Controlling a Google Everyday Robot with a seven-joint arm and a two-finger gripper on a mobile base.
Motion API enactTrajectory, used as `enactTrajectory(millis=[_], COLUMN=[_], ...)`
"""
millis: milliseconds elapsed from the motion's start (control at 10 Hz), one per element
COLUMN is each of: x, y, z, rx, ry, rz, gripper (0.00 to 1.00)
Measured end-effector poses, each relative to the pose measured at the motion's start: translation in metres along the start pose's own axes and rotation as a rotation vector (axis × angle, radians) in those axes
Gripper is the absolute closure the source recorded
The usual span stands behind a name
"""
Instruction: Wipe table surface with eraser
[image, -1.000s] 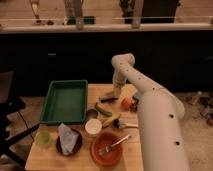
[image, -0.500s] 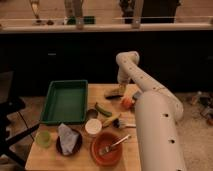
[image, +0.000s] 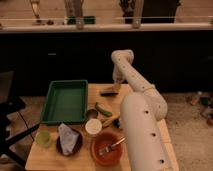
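Observation:
The light tan wooden table surface (image: 145, 95) fills the lower middle of the camera view. The eraser (image: 108, 92), a small flat dark block with a tan top, is held in my gripper at the table's far edge, right of the green tray. My gripper (image: 116, 87) is right at the eraser's right end, low over the table and holding it. My white arm (image: 142, 125) rises from the bottom right, bends at the elbow (image: 122, 56), and comes down on the gripper, hiding part of it.
A green tray (image: 65, 102) sits at the left. A green cucumber (image: 103, 109), a yellowish item (image: 113, 120), a white cup (image: 93, 127), an orange bowl with a fork (image: 106, 149), a dark plate with a cloth (image: 67, 140) and a green cup (image: 43, 138) crowd the near half.
The arm's elbow has swung slightly right and back to the left. The gripper and eraser have stayed at the table's far edge, shifting only a little.

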Motion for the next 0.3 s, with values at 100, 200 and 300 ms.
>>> enactTrajectory(millis=[100,200,300], x=[0.0,-0.007,-0.011], y=[0.003,0.011,0.021], z=[0.001,0.004,0.005], rx=[-0.01,-0.028,-0.034], ry=[-0.008,-0.02,-0.037], rz=[-0.001,-0.012,-0.009], gripper=[0.99,0.99,0.99])
